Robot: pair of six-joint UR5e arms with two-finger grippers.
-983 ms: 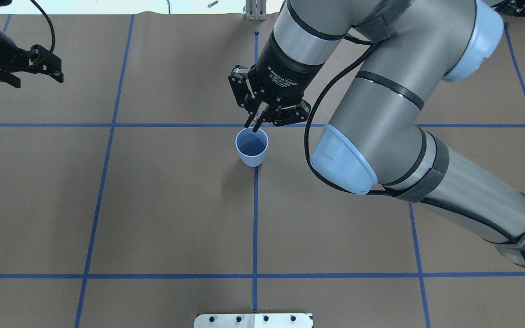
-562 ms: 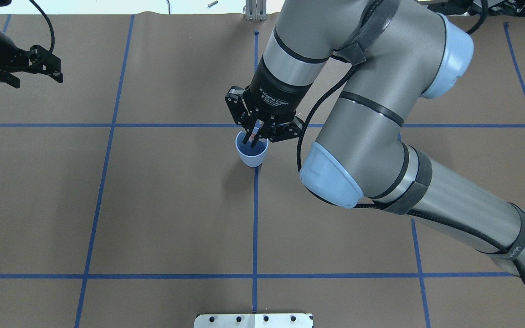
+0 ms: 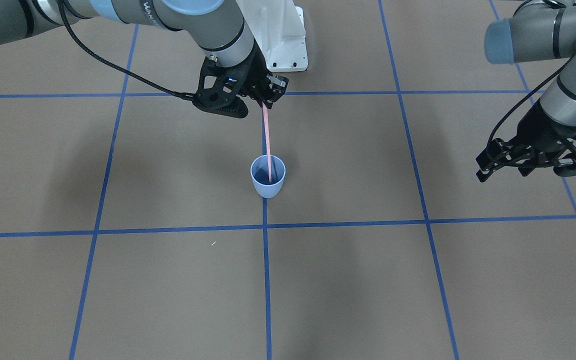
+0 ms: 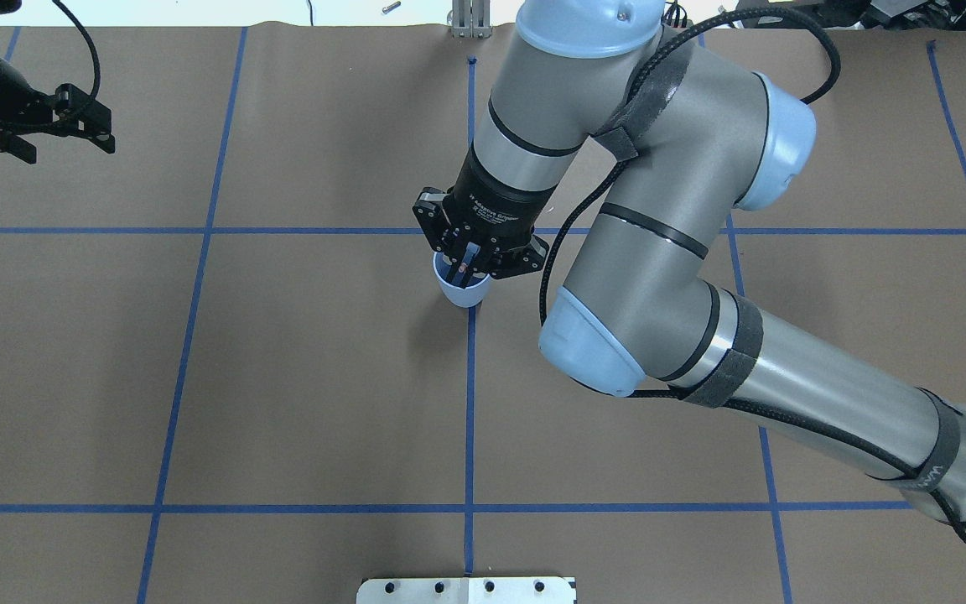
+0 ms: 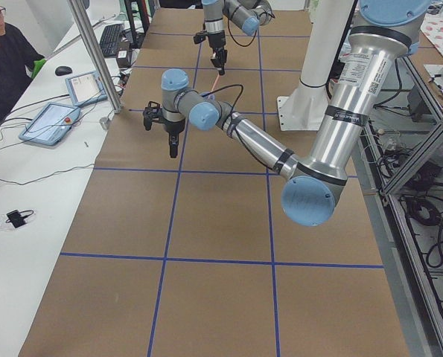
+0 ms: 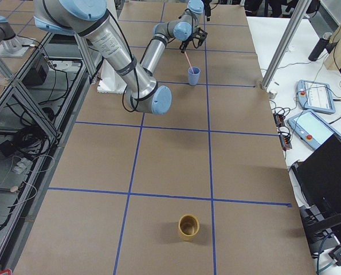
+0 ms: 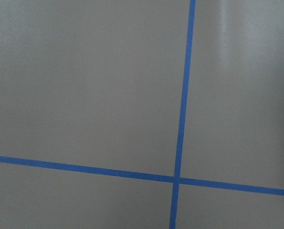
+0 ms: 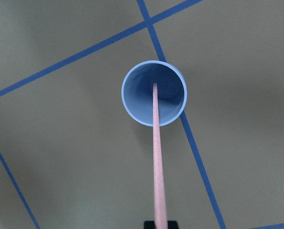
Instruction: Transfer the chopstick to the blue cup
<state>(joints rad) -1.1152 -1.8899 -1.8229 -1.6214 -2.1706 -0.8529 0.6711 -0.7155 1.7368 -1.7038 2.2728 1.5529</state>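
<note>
The right gripper [image 3: 265, 102] is clamped on the top end of the chopstick [image 3: 267, 140]. The stick hangs nearly upright beneath it, its lower tip inside the blue cup [image 3: 267, 189] straight below, with a gap to the rim all round. The left gripper [image 4: 72, 144], fingers apart and holding nothing, hovers well off to the side over the table [image 3: 118, 280].

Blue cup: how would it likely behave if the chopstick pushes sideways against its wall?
Probably light: the blue cup looks like thin plastic. Its narrower base suggests it may tip or slide if the chopstick, held by the right gripper, leans on it.
</note>
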